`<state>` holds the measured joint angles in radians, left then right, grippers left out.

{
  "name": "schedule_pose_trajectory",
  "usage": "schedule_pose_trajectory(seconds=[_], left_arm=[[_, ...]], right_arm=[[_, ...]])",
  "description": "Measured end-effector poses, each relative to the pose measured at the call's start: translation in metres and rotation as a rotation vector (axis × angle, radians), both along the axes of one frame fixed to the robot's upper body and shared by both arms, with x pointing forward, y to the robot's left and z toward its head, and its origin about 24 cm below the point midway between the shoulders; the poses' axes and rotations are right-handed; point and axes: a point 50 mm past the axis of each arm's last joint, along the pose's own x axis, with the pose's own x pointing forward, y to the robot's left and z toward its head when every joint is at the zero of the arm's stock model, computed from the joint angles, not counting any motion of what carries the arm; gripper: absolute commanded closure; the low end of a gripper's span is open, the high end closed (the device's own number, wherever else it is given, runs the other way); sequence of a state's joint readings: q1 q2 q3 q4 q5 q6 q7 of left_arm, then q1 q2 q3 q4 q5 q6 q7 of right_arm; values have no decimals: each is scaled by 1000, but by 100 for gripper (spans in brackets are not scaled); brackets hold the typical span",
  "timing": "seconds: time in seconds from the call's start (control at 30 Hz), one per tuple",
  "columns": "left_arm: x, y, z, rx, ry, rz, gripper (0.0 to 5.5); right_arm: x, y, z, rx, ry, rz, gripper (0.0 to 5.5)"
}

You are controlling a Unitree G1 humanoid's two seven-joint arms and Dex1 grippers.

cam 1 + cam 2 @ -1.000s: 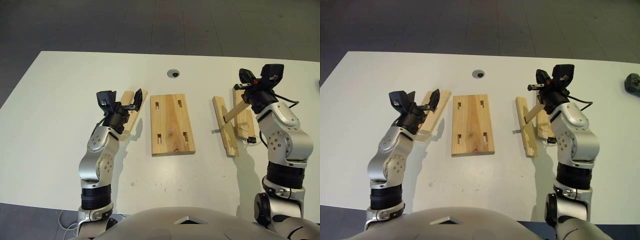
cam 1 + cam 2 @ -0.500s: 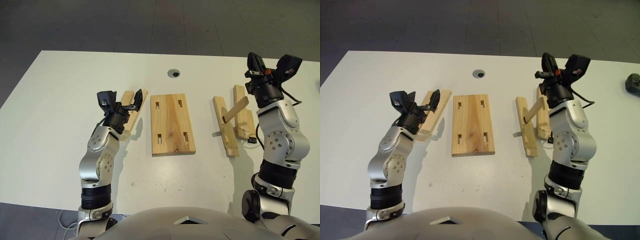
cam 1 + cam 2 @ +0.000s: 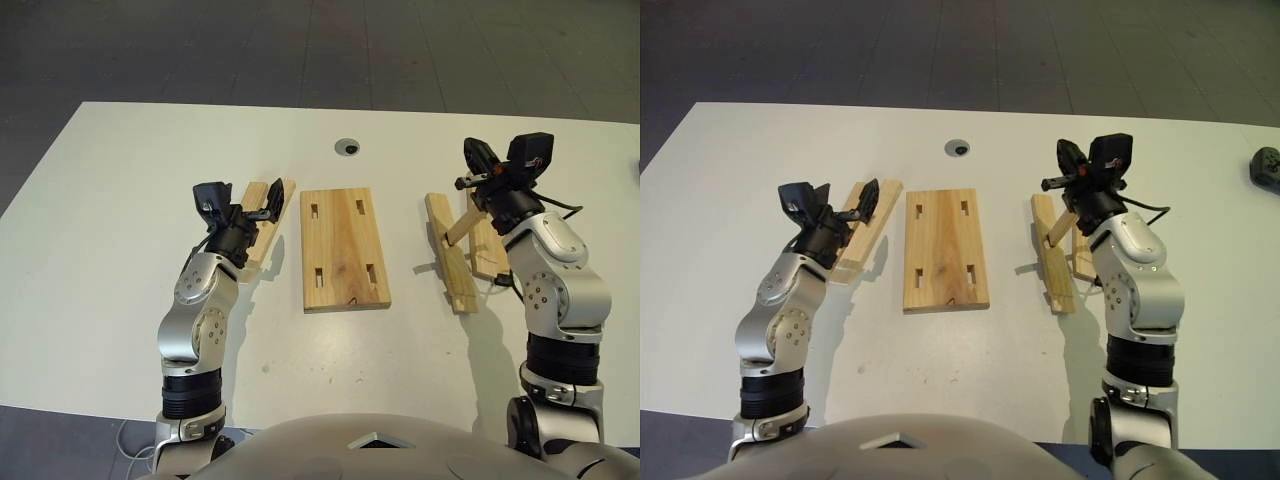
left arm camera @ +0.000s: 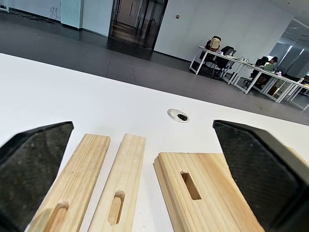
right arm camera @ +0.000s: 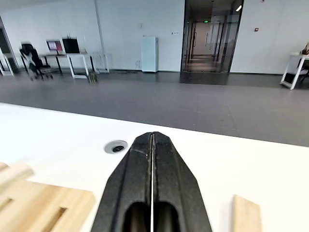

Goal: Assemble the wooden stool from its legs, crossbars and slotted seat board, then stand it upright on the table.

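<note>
Seat board: a pale, flat plank (image 3: 345,248) with four small rectangular slots. It lies flat on the white desk (image 3: 120,200), between the left jaws and the right jaws and nearer the left ones.

Left pair of legs: two pale wooden legs (image 3: 263,218) lie flat, side by side and close together. Each has an oblong slot near one end. They sit directly beneath the left jaws. In the left wrist view, both legs and the edge of the seat board lie in the gap between the pads.

Leg with crossbar: one leg (image 3: 455,270) lies flat on the desk, on the inner side of the right jaws. A short crossbar (image 3: 463,224) is seated in it and tilts upward, with its top end just under the right jaws. Whether it touches them cannot be told.

Second right leg: a further leg (image 3: 484,245) lies flat below and behind the right jaws, partly hidden by the wrist.

Left jaws: spread wide above the leg pair and gripping nothing. The dark pads (image 4: 29,164) stand far apart.

Right jaws: pressed fully together, with the fingers (image 5: 151,188) meeting along a thin seam and nothing between them.

Cable hole: a round grommet (image 3: 347,147) is set in the desk beyond both jaws, roughly midway between them.
</note>
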<state>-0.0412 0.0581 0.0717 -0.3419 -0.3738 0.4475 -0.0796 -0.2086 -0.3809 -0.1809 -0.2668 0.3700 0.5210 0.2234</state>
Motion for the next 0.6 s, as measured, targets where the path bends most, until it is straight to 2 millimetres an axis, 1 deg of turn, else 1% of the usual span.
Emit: schedule_pose_trajectory(seconds=[0.1,0.3,0.4,0.5,0.6], left_arm=[[-1,0,-1,0,5,2,12],[-1,-5,-2,1,10,-14,12],[-1,-5,-2,2,9,-14,12],[-1,-5,-2,3,9,-14,12],[-1,-5,-2,3,9,-14,12]], right_arm=[[-1,-3,0,11,-7,0,550],[-3,4,3,175,-72,12,550],[-3,1,5,236,-93,-14,550],[0,-4,19,271,-156,-36,550],[2,-1,36,279,-219,-14,550]])
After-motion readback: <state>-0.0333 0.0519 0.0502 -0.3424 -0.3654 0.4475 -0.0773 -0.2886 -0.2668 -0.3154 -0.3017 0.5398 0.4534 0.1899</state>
